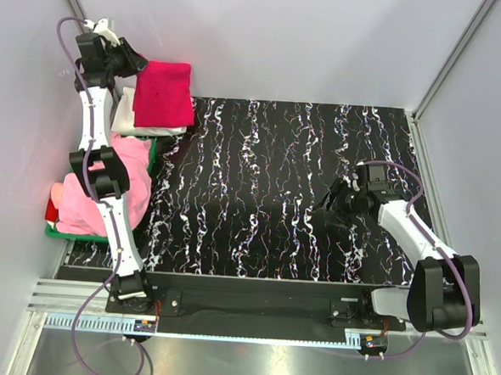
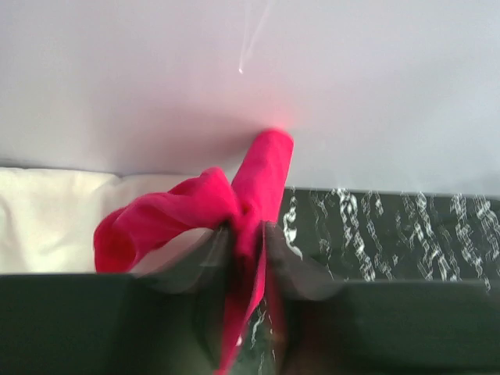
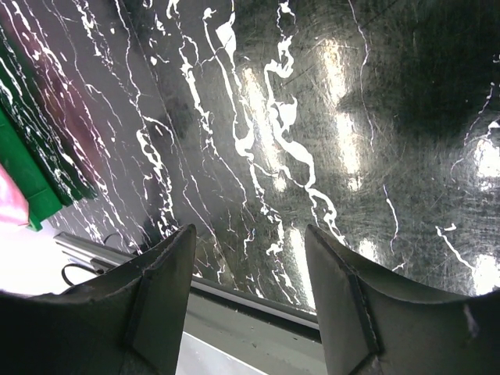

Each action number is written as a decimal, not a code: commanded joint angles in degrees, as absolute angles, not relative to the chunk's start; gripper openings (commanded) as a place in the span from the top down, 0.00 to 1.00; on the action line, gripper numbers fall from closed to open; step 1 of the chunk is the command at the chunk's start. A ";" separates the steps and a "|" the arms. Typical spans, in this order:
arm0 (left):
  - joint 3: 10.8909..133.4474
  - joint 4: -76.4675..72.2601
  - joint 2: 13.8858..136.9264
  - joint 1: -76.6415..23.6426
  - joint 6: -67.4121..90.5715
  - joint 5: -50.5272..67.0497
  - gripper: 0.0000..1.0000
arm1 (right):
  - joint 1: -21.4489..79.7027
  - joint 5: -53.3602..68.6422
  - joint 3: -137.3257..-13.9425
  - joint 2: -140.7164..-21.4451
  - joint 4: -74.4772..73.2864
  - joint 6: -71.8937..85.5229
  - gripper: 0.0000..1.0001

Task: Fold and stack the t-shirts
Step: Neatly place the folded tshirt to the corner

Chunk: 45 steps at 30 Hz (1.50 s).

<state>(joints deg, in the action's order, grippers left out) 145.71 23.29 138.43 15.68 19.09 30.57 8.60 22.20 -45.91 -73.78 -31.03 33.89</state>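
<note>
While the right gripper (image 3: 250, 242) hangs at 4 o'clock, fingers spread wide and empty over the marbled table (image 1: 259, 179), the left gripper (image 2: 246, 230) at 11 o'clock is opening around a fold of the red t-shirt (image 1: 164, 93), which lies atop the white t-shirt (image 1: 123, 118).
</note>
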 commanded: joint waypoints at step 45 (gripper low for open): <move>133.06 11.33 141.59 17.58 26.02 7.39 0.09 | 8.53 24.08 -43.59 -79.36 -20.13 35.60 0.36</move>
<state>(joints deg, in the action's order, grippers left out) 131.76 14.46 145.99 17.04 27.86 10.55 8.60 23.59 -42.22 -78.22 -22.17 35.83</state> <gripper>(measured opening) 0.904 0.644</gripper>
